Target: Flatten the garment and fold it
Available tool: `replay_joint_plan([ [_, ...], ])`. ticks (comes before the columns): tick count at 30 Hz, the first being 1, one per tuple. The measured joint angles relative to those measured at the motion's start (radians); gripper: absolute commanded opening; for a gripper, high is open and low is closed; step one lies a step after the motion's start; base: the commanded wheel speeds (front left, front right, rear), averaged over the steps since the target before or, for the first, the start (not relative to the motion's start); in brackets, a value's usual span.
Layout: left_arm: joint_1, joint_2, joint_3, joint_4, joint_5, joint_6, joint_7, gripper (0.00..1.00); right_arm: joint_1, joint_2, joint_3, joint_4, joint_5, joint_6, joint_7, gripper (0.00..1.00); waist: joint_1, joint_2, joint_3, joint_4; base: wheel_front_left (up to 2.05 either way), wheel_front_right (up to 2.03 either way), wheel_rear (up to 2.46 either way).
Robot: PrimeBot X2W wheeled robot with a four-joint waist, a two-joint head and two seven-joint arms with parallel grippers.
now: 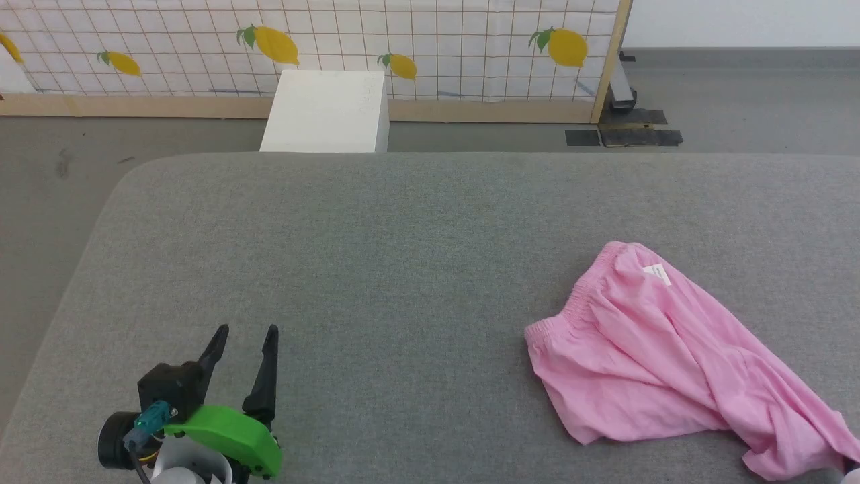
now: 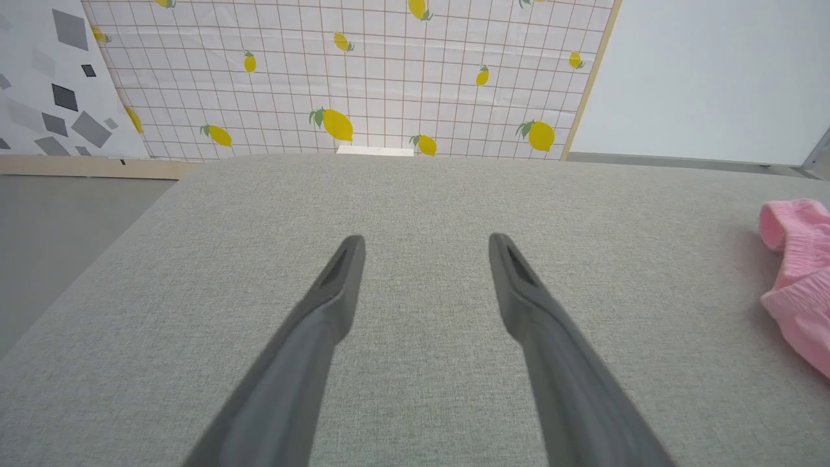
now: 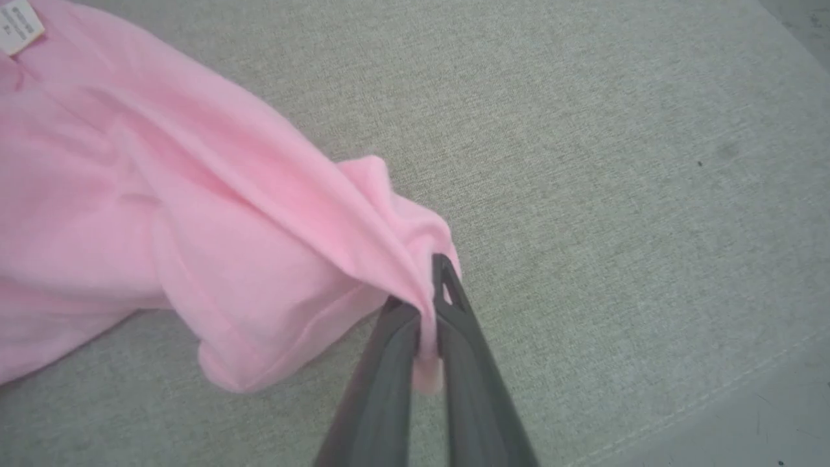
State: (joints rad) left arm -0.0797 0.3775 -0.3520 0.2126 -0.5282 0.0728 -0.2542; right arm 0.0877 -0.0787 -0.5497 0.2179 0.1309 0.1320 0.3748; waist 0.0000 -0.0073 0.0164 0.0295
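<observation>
Here the pink shorts (image 1: 645, 349) lie rumpled at the grey pad's (image 1: 403, 269) near right, their near corner pinched by the right gripper (image 3: 425, 292), the left gripper (image 1: 246, 331) spread empty well to their left.

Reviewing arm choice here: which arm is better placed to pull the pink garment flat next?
Right. The right gripper is shut on an edge of the garment, which lies bunched. The left gripper stands open over the grey surface, apart from the cloth.
</observation>
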Motion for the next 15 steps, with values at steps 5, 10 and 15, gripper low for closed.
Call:
replay_joint_plan([
  [5, 0.000, 0.000, 0.000, 0.001, 0.000, 0.000, 0.000, 1.00, -0.034, 0.016, -0.004, 0.028, -0.008, 0.000, -0.218, 1.00, 0.0000, 0.0000, -0.006, 0.001, 0.00, 0.00, 0.00],
  [10, 0.011, 0.000, 0.005, 0.000, -0.002, 0.009, 0.000, 1.00, -0.049, 0.019, 0.035, 0.006, -0.008, 0.000, -0.331, 1.00, 0.0000, 0.0000, -0.017, -0.001, 0.00, 0.00, 0.00],
  [15, 0.020, 0.000, 0.004, -0.003, -0.003, 0.017, 0.000, 1.00, -0.049, 0.020, 0.150, -0.048, 0.014, 0.000, -0.241, 1.00, 0.0000, 0.0000, -0.031, -0.004, 0.00, 0.00, 0.00],
])
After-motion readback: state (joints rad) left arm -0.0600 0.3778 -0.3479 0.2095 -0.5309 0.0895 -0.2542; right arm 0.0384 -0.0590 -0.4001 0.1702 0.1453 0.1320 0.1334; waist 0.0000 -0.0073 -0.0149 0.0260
